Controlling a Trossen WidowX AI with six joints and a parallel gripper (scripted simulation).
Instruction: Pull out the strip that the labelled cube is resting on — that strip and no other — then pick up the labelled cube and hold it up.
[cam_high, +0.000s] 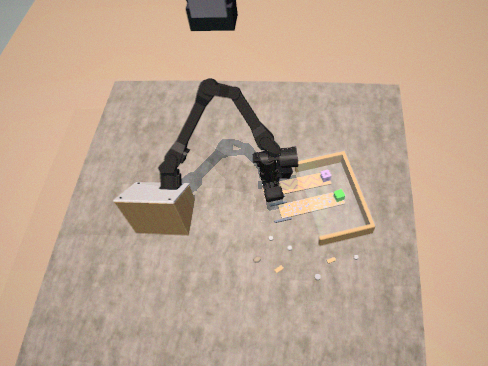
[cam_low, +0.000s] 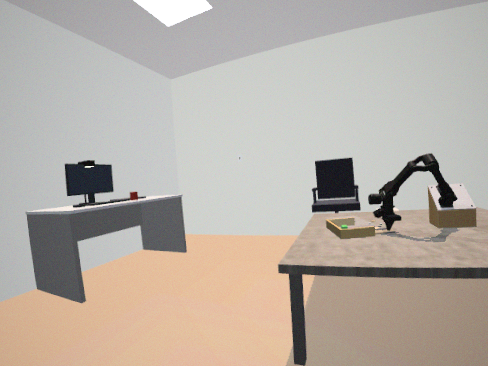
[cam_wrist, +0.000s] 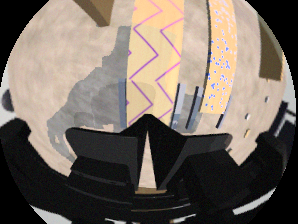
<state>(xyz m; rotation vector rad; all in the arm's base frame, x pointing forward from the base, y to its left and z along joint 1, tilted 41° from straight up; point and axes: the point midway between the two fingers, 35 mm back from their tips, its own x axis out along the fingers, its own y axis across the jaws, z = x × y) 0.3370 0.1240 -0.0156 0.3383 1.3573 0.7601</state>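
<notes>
The labelled cube could not be picked out with certainty, since no label was legible at this size: a purple cube (cam_high: 326, 175) was seen on the far end of a zigzag strip (cam_high: 305, 182), and a green cube (cam_high: 339, 195) on the far end of a dotted strip (cam_high: 307, 205), both inside the wooden tray (cam_high: 357, 187). The gripper (cam_high: 272, 199) was held low at the open side of the tray, with its fingers brought fully together; no strip could be plainly seen pinched between them. The zigzag strip was laid directly ahead of the fingertips, its long axis running straight away from them and its near end meeting their tips, so that a pull back along that axis would be called for if the purple cube is judged the labelled one. The dotted strip was laid parallel, just off to one side of the fingers. In the wrist view that alignment was shown closely, but neither of the cubes appeared. The top view alone showed both cubes whole, well beyond the fingertips.
</notes>
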